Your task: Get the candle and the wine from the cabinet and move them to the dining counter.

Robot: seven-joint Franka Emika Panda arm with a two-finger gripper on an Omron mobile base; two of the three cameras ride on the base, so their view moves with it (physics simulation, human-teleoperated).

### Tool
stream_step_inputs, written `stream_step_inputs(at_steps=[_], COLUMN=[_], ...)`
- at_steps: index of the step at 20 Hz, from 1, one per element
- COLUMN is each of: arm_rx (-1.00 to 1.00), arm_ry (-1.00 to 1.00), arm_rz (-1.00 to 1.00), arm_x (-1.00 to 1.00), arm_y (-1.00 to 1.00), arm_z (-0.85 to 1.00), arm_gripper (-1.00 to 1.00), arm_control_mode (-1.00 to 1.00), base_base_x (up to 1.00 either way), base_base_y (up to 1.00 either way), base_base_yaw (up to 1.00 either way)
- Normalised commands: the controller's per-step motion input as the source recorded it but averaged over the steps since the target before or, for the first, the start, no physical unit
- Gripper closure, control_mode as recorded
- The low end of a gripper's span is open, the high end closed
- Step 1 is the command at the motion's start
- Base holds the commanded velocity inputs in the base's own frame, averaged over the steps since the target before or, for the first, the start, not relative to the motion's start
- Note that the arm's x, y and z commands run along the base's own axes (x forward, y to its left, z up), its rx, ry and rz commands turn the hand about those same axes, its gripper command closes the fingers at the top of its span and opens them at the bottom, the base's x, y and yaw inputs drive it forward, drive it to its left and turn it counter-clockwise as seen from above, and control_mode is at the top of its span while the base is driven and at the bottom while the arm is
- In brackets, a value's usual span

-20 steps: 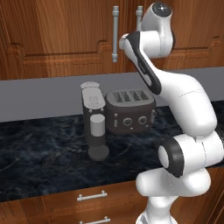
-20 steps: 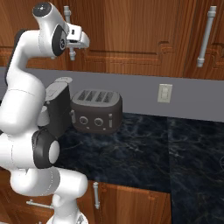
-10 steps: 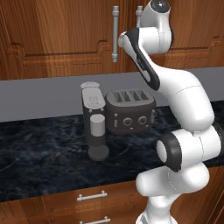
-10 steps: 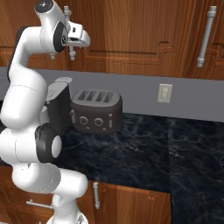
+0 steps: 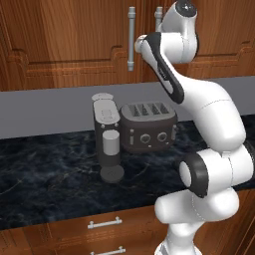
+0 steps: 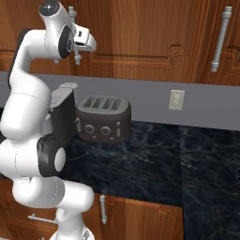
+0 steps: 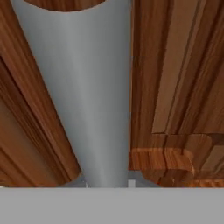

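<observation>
Newly pinching cabinet [image 5: 60,45] handle [image 7: 87,96] — hand [image 6: 77,52], toaster [image 5: 148,126], coffee machine [image 5: 107,137] below

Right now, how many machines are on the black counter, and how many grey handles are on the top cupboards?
Toaster: 1
Coffee machine: 1
Grey cabinet bar handles: 3 (left one, middle one at the robot's hand, right one)
Total: 5

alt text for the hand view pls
Close-up of a grey bar handle running up the frame against the cabinet door's reddish-brown panelled wood, seen from the claw shut on it.
</observation>
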Motion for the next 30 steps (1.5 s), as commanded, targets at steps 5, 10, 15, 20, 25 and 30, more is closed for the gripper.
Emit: stream_step_inputs(at_steps=[5, 10, 15, 20, 25, 30], arm_rx=[0.13, 0.17, 0.11, 0.01, 0.00, 0.00], arm_ry=[0.02, 0.01, 0.00, 0.00, 0.00, 0.00], arm_rz=[0.00, 0.05, 0.12, 0.16, 0.16, 0.13], arm_x=[0.28, -0.20, -0.68, -0.77, -0.77, -0.71], arm_y=[0.00, -0.12, -0.27, -0.34, -0.45, -0.50], arm_z=[0.00, 0.01, 0.00, 0.02, 0.04, 0.05], arm_gripper=[1.00, 1.00, 1.00, 1.00, 1.00, 1.00], arm_control_mode=[-1.00, -1.00, -1.00, -1.00, -1.00, -1.00], base_base_x=[0.00, 0.00, 0.00, 0.00, 0.00, 0.00], base_base_y=[0.00, 0.00, 0.00, 0.00, 0.00, 0.00], base_base_yaw=[0.00, 0.00, 0.00, 0.00, 0.00, 0.00])
